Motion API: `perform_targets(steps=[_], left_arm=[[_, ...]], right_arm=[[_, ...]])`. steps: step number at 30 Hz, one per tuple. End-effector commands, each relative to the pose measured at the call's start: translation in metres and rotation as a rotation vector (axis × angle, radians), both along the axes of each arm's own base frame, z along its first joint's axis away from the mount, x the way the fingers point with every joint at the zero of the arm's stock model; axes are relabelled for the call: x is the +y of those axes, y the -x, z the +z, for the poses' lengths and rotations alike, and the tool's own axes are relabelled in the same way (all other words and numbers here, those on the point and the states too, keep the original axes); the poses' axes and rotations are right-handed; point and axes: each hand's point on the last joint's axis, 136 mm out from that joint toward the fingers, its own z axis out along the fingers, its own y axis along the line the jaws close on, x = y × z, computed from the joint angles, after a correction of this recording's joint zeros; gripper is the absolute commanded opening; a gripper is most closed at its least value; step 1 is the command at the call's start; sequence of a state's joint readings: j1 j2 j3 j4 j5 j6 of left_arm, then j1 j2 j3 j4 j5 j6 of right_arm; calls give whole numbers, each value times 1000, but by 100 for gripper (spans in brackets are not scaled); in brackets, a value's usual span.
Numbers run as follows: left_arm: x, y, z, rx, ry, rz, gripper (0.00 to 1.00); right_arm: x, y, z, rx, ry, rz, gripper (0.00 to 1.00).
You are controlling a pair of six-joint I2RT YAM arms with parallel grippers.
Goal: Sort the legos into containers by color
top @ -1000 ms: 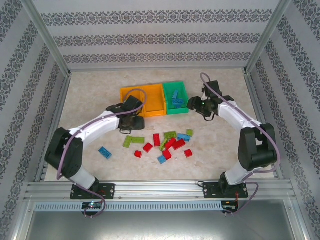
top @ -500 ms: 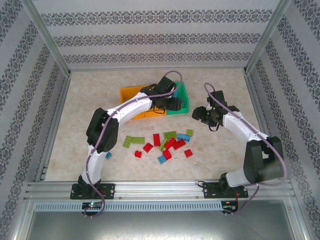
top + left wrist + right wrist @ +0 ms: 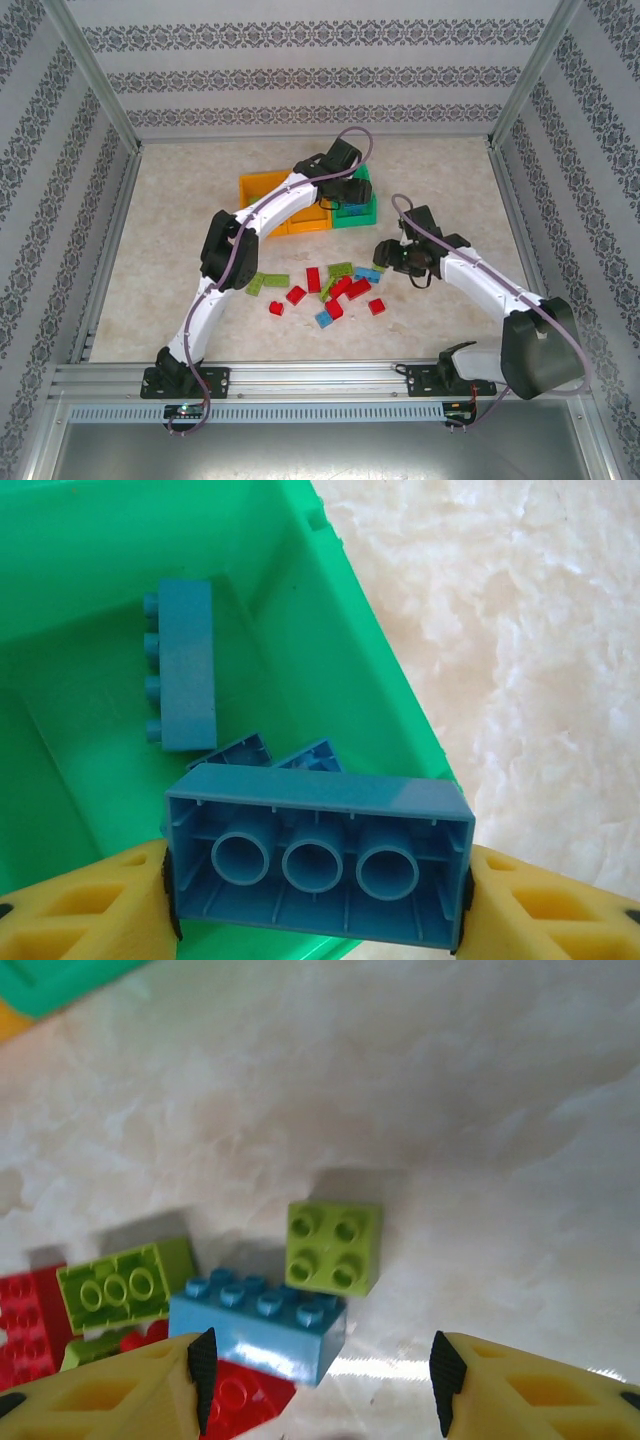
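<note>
Nearest, the loose legos (image 3: 335, 288) lie heaped mid-table, red, lime and blue still mixed. Within the last second the right gripper (image 3: 322, 1370) has come down from beside the bins to the heap's right edge. Its jaws stand well apart and empty over a blue brick (image 3: 262, 1325), with a lime square (image 3: 333, 1247) just beyond, but I judge the small red brick at the heap's right its likely next pick. Farther off, the left gripper (image 3: 316, 880) has swung from the near left to above the green bin (image 3: 90, 540). It is clamped on the two ends of a blue block (image 3: 316, 825), jaws as wide as the block is long, and has not yet let go. That bin seems to be the blue one: a long blue brick (image 3: 182, 665) lies on its side on the floor, and at least two more blue pieces (image 3: 240, 752) poke out under the held block. The orange bins (image 3: 262, 188) to its left sit largely behind the left arm (image 3: 265, 215); I cannot tell their contents
</note>
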State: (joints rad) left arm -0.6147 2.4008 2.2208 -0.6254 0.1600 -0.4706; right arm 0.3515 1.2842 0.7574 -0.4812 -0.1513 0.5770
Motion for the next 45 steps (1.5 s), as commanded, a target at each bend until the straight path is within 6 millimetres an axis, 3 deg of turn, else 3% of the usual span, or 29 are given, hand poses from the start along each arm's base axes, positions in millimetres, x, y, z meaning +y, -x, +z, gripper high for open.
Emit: perform_targets(steps=[1,9,10,19,26,37,41,45], left_arm=[[13,-8,0,-19,-49,32,68],[7,-3,0,13,-6,20,85],[4,-2,2,17,13,15,99],[-11,7,8,59,113,0,100],[-13,11,27,40,138,-5,100],[-10,17,56,11,175,-12,100],[-7,20,66,8,180,-6,100],[7,23,73,-12,131,34,100]], right_arm=[[2,32,-16,68,47,32,60],[14,74,-24,104,73,141,60],[14,78,-25,107,85,156,61],[23,89,-36,146,205,284,63],[25,88,-52,188,320,326,63],[23,90,-54,177,416,358,30],[34,86,-37,99,350,343,22],[54,69,-6,-19,222,318,20]])
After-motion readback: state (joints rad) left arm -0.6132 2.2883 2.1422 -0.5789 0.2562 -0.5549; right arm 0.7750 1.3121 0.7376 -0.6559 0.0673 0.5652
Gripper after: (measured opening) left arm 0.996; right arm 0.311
